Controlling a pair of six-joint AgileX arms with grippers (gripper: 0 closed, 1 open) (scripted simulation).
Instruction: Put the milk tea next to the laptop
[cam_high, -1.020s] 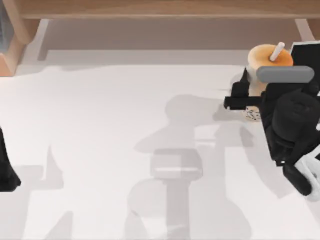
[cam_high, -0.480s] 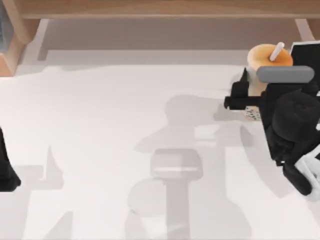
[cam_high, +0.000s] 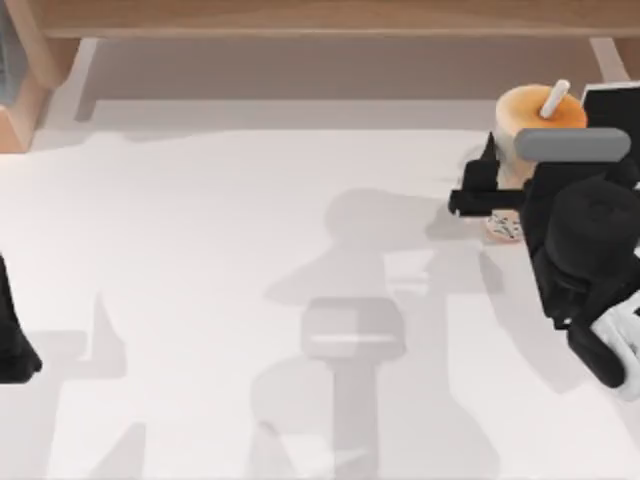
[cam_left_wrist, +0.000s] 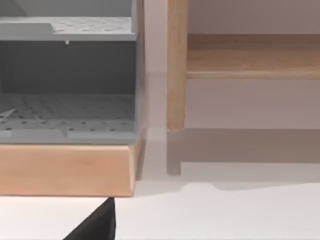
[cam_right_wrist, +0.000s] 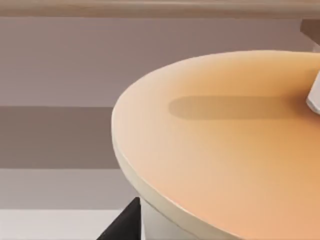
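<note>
Since the earlier frame, the milk tea (cam_high: 520, 150) has been raised slightly and tipped a little toward the back of the table, its pearl-filled base now showing lower against the white table (cam_high: 250, 250) at the right side. It is judged to be lifted just clear of the surface, so the pick-up seems done while the carry and set-down remain. A black-screened edge, taken for the laptop (cam_high: 612, 108), is seen just beside the cup at the right border. The right gripper (cam_high: 500, 200) is clamped on the cup's body, fingers tight against it. The left gripper (cam_high: 15, 345) is parked at the left edge.
</note>
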